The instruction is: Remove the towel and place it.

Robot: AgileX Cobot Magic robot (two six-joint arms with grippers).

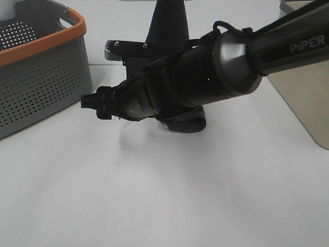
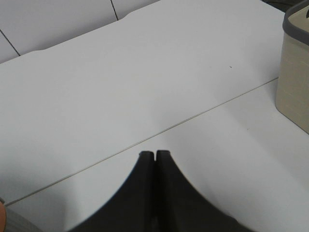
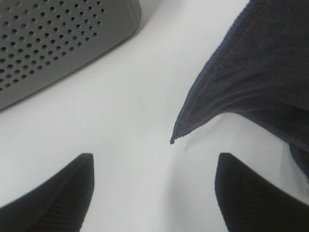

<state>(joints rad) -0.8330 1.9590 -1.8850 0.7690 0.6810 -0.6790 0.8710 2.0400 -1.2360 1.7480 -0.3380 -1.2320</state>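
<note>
The towel [image 3: 251, 72] is a dark navy terry cloth lying on the white table, one pointed corner toward my right gripper [image 3: 154, 159]. That gripper is open, its two dark fingers [image 3: 53, 193] spread over bare table just short of the corner, with nothing between them. In the high view the right arm reaches across from the right, and its gripper [image 1: 95, 103] ends beside the grey basket [image 1: 41, 77]. There only a dark fold of towel [image 1: 190, 123] shows under the arm. My left gripper [image 2: 154, 154] is shut and empty over bare table.
The grey perforated basket with an orange rim [image 1: 46, 43] stands at the far left. A beige bin [image 1: 308, 103] sits at the right edge, also seen as the beige bin [image 2: 294, 82] in the left wrist view. A dark cone-like shape [image 1: 167, 23] rises behind the right arm.
</note>
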